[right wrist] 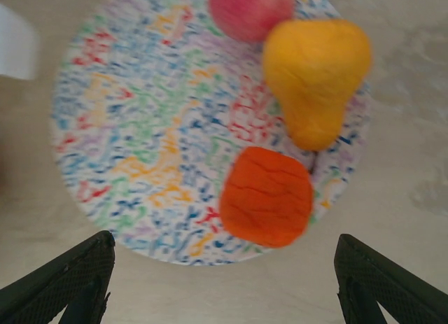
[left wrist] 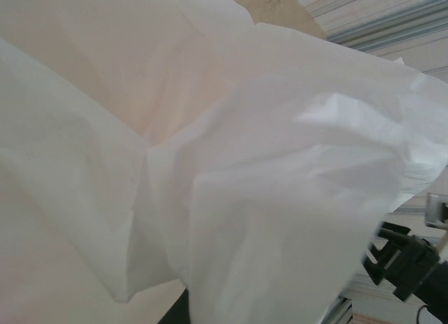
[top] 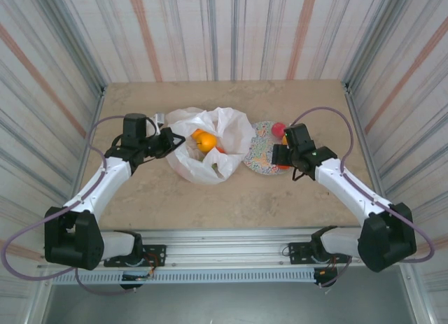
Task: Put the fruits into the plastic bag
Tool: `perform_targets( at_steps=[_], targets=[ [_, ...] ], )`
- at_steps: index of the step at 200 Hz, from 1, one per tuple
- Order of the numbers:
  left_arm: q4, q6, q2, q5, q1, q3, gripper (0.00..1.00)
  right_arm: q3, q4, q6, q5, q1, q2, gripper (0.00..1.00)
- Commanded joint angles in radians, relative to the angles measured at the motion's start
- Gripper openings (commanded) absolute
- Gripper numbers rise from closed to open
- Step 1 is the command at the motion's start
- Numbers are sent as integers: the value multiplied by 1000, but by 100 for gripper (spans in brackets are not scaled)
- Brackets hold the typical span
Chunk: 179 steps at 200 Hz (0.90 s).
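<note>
The white plastic bag (top: 222, 131) lies open at mid-table, with orange and yellow-orange fruits (top: 205, 141) showing in its mouth. At the bag's left rim, my left gripper (top: 169, 141) is shut on the film and holds that edge up. In the left wrist view the bag (left wrist: 245, 163) drapes over the jaws and hides them. My right gripper (right wrist: 224, 296) stands open above the near rim of the patterned plate (right wrist: 140, 128), with nothing between its fingers. On the plate lie an orange-red fruit (right wrist: 266, 196), a yellow pear-shaped fruit (right wrist: 316, 72) and a red fruit (right wrist: 250, 9).
The plate (top: 256, 150) touches the bag's right side. Striped walls close off the back and both sides of the beige table (top: 210, 205), and bare tabletop lies between the bag and the arm bases.
</note>
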<state>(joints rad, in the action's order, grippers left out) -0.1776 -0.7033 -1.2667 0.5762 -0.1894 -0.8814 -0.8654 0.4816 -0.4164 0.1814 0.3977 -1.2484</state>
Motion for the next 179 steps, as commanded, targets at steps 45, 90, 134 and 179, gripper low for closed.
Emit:
perform_targets(
  at_steps=[45,90,134,179],
  targets=[
    [5,15,-5,8,7,-15,0,-29,-5,-64,-22,-61,-188,83],
    [7,14,-7,11,7,-16,0,-43,-65,-78,-89,-89,-272,81],
    [5,17,-5,12,7,-10,0,-61,-93,-77,-101,-97,-337,74],
    [4,17,-6,11,7,-10,0,-66,-101,-61,-116,-106,-352,61]
  ],
)
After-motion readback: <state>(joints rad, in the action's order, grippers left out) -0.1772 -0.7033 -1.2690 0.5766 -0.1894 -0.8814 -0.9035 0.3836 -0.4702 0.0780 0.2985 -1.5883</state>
